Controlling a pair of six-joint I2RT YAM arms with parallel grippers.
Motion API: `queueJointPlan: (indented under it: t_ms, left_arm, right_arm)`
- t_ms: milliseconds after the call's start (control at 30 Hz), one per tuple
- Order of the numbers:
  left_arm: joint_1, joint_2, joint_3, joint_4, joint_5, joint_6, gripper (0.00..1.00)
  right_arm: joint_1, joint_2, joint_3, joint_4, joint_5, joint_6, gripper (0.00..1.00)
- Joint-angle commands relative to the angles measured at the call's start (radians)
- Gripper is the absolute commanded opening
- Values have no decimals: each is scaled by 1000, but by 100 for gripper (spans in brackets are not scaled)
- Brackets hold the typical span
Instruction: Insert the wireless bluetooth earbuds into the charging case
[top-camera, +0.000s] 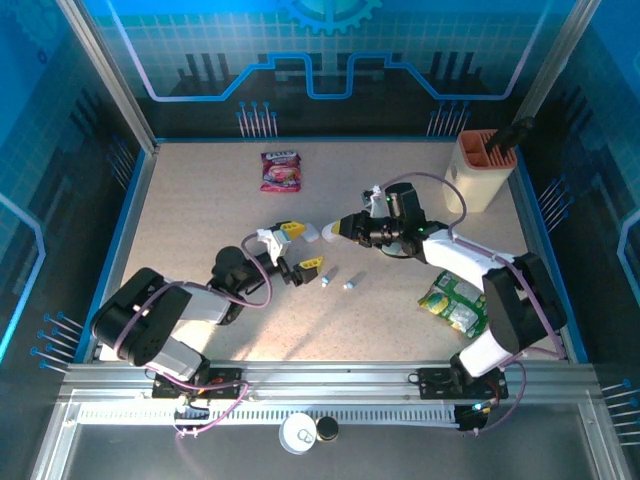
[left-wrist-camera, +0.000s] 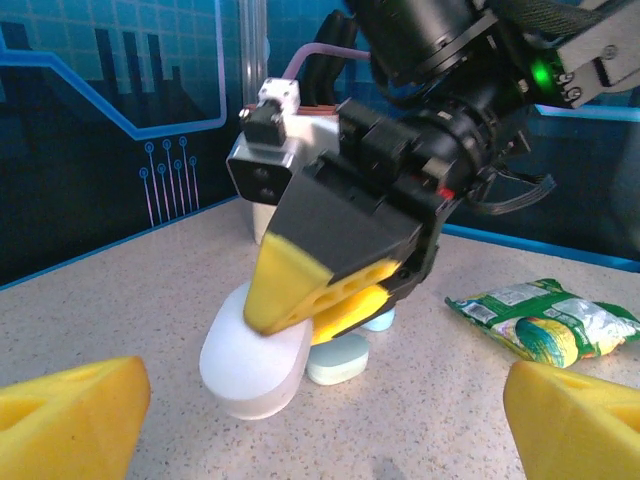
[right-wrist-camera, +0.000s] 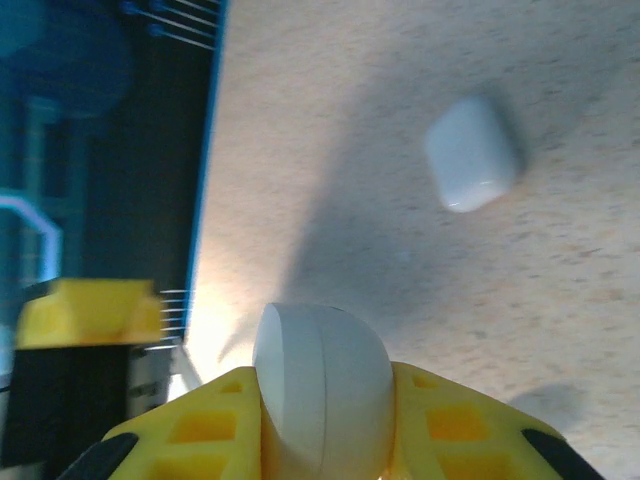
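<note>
Two tiny pale earbuds (top-camera: 328, 277) (top-camera: 350, 284) lie on the table just right of my left gripper (top-camera: 303, 247). My right gripper (top-camera: 322, 233) is shut on a white pebble-shaped charging case (right-wrist-camera: 325, 390), held low over the table with its closed rounded end sticking out. In the left wrist view that white case (left-wrist-camera: 255, 360) sits straight ahead between the right gripper's yellow fingers (left-wrist-camera: 290, 290), with a pale-blue case (left-wrist-camera: 345, 362) on the table behind it. My left gripper (left-wrist-camera: 320, 430) stands wide open, with nothing between its fingertips, facing the held case.
Another pale rounded case (right-wrist-camera: 470, 152) lies on the table. A green snack bag (top-camera: 452, 300) is at the right, a pink packet (top-camera: 280, 170) at the back, and a beige holder (top-camera: 485, 168) at the back right. Blue walls (top-camera: 130, 200) bound the table.
</note>
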Motion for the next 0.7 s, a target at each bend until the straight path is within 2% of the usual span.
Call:
queueJointPlan:
  t_ms: [0,100,267,433,667]
  left_arm:
    - [-5,-47,-20,-56,3,26,94]
    - [-5,-62,-22,-111,-10,60,97]
    - [-7,-115,-13,-225,-12,39,98]
    - [-9,-180,-20,-335,-36,44,99]
    - [-18,-270,11,-561,-75,99,99]
  right_arm:
    - [-2,77,79,-130,129,-159,21]
    - [-2,154,145,-162,162,-203,21]
    - [8,295,253,-183,160,-228,21]
    - [14,373,304,-177,183,-231,23]
    - [12,331,328,-252,286,-300,49]
